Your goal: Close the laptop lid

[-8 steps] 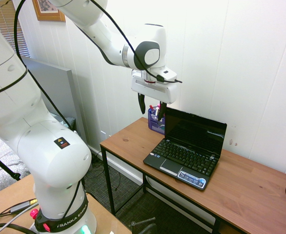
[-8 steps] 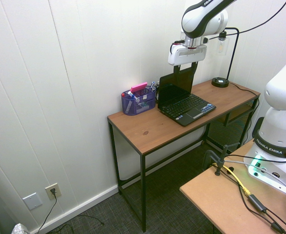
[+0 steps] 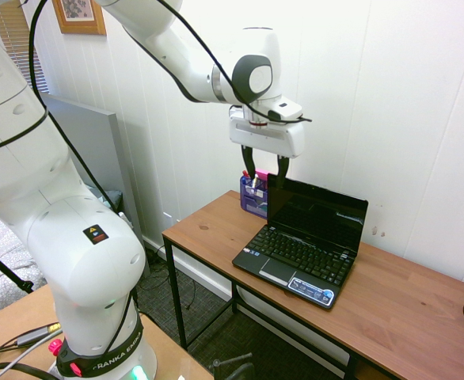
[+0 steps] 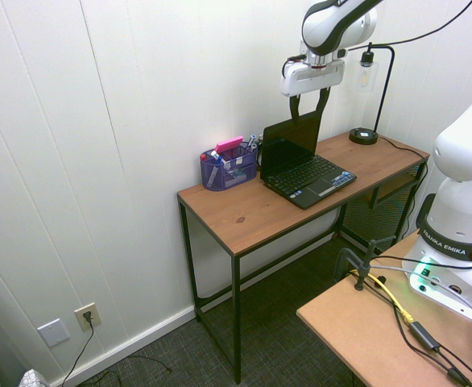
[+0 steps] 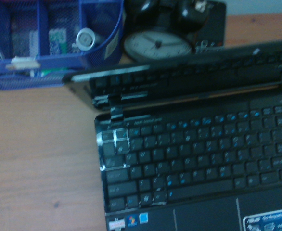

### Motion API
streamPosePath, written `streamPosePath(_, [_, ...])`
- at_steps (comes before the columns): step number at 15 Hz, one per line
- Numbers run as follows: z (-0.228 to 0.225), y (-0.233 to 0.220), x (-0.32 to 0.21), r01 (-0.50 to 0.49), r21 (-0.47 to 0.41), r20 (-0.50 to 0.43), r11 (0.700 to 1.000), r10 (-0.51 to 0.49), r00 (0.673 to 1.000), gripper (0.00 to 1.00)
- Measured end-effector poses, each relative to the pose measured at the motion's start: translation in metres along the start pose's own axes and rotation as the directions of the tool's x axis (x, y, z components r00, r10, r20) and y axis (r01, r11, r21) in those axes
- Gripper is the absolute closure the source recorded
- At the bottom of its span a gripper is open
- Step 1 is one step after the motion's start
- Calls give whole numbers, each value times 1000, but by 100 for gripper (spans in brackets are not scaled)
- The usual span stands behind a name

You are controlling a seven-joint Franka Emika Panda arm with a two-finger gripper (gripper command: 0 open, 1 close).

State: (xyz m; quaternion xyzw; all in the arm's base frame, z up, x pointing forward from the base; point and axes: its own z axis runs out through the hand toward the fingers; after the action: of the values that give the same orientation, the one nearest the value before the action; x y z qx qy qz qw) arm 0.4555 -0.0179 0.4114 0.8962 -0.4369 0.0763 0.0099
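Near to far: the netbook's keyboard (image 3: 305,252) and black palm rest face the desk's (image 3: 410,309) front edge; behind them the laptop lid (image 3: 317,212) stands upright, fully open. Since half a second ago the gripper (image 3: 266,171) has lifted and shifted toward the lid, and now hangs just above its upper corner nearest the pen holder box (image 3: 252,198), fingers spread apart, holding nothing. The holder sits at the lid's nine o'clock. Closing hasn't begun; likely it's lining up a push.
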Motion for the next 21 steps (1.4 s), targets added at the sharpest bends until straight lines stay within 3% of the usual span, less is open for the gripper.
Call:
streamPosePath(2, [-8,-9,26,-15,14,-28,1000,16,999,0])
streamPosePath(3, [-6,-15,37,-21,20,-34,1000,21,999,100])
streamPosePath(12, [39,-64,126,-81,44,-2,996,81,997,100])
streamPosePath(21, [75,-78,150,-123,15,55,992,122,991,100])
